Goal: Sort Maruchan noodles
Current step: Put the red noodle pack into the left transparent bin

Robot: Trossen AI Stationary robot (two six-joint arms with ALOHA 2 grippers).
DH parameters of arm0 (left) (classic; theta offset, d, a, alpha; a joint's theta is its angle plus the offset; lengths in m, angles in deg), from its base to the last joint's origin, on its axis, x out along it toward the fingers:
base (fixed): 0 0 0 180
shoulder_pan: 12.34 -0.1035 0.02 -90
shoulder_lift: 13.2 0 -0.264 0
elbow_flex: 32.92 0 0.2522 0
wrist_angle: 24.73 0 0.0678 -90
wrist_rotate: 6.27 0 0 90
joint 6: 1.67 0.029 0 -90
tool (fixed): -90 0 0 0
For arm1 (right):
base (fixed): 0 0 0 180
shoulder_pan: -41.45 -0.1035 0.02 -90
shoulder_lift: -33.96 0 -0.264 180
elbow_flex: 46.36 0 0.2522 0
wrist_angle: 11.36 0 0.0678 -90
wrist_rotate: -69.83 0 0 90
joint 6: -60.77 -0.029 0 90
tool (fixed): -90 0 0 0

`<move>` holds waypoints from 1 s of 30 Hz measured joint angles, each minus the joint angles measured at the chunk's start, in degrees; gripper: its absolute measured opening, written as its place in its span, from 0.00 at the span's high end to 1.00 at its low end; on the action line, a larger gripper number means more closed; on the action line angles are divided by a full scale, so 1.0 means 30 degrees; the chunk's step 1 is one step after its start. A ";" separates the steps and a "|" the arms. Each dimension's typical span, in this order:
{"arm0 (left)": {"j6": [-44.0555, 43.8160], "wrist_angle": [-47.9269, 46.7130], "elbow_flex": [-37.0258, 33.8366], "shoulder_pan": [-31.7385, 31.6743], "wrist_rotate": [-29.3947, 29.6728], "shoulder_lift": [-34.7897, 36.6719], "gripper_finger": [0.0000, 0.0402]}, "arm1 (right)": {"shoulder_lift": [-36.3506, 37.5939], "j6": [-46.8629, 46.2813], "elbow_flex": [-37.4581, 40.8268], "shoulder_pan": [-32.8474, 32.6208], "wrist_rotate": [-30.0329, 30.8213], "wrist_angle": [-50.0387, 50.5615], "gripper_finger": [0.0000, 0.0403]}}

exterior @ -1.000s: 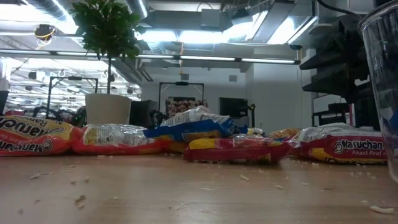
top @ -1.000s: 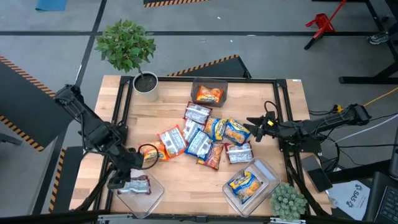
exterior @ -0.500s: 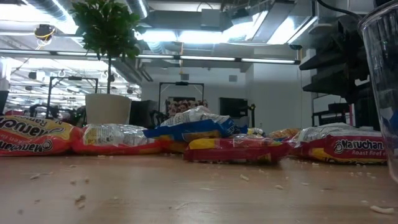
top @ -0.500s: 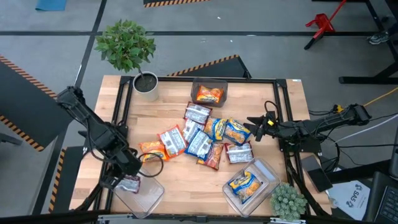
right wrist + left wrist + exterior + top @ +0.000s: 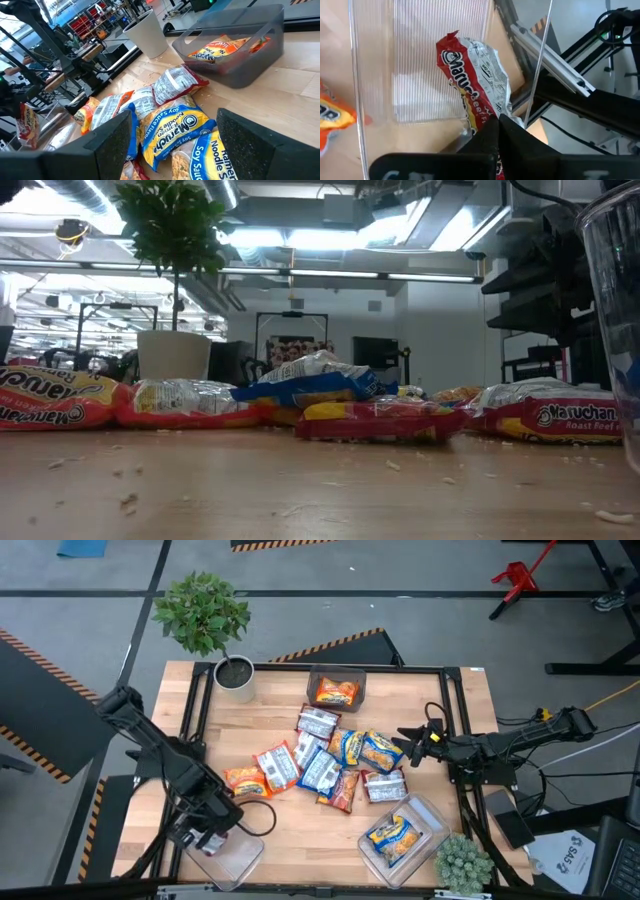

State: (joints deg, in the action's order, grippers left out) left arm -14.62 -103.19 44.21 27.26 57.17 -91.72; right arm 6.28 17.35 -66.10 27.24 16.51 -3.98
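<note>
A loose pile of Maruchan noodles (image 5: 325,760) lies mid-table: orange, blue-and-yellow and silver-and-red packets, which the low view shows as a row (image 5: 330,395). My left gripper (image 5: 205,837) hangs over the clear bin (image 5: 238,855) at the near left, shut on a silver-white-and-red packet (image 5: 475,80). My right gripper (image 5: 410,746) waits open just right of the pile, nothing between its fingers (image 5: 112,140). A dark bin (image 5: 337,690) at the far middle holds an orange packet. A clear bin (image 5: 425,815) at the near right holds a blue-and-yellow packet. My left gripper pinches one short end of the silver-and-red packet (image 5: 487,116) between its two fingers. The fingers slant steeply down from above. The packet hangs below them inside the bin's clear walls, its free red-edged end (image 5: 449,42) lowest. I cannot tell whether that end touches the bin floor.
A white pot (image 5: 235,673) with a leafy plant stands at the far left corner, and a small spiky plant (image 5: 462,862) at the near right corner. Crumbs lie on the bare wood (image 5: 300,490) at the near middle. Black frame rails run along the table's sides.
My left gripper, still shut, has sunk toward the near-left bin and shifted slightly toward the near edge while its wrist rolled. The packet, which showed lying crosswise beside the gripper over the bin, has turned and now hangs beneath the gripper, mostly hidden in the high view.
</note>
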 joint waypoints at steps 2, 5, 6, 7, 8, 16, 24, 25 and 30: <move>0.0481 0.0265 -0.0003 -0.0142 -0.0021 -0.0177 1.00 | -0.0002 0.0000 0.0000 0.0000 -0.0003 0.0032 0.30; 0.0942 0.0794 -0.0003 -0.0480 -0.0313 -0.0386 1.00 | -0.0001 0.0000 0.0000 0.0000 -0.0007 0.0039 0.30; 0.1092 0.0857 -0.0003 -0.0558 -0.0381 -0.0422 1.00 | 0.0006 0.0000 0.0000 0.0000 -0.0007 0.0040 0.30; 0.1271 0.0852 -0.0003 -0.0630 -0.0402 -0.0489 1.00 | 0.0006 0.0000 0.0000 0.0000 -0.0007 0.0061 0.30; 0.1442 0.0846 -0.0003 -0.0688 -0.0420 -0.0582 1.00 | -0.0002 0.0000 0.0000 0.0000 -0.0007 0.0076 0.30; 0.1977 0.0826 -0.0011 -0.0635 -0.1554 -0.0943 1.00 | 0.0002 0.0000 0.0000 0.0000 -0.0062 0.0142 0.30; 0.2870 0.0984 -0.0159 -0.0496 -0.1697 -0.0963 1.00 | 0.0002 0.0007 0.0000 0.0000 -0.0066 0.0178 0.30; 0.2866 0.1021 -0.0326 -0.0489 -0.1909 -0.0963 1.00 | -0.0001 0.0007 0.0000 0.0000 -0.0066 0.0178 0.30; 0.2713 0.1429 -0.1463 -0.0441 -0.2565 -0.0963 1.00 | 0.0003 0.0007 0.0000 0.0000 -0.0068 0.0178 0.30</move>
State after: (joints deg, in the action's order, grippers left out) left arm -6.48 -98.90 39.82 25.93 49.48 -94.61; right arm 6.29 17.37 -66.10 27.24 16.31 -3.44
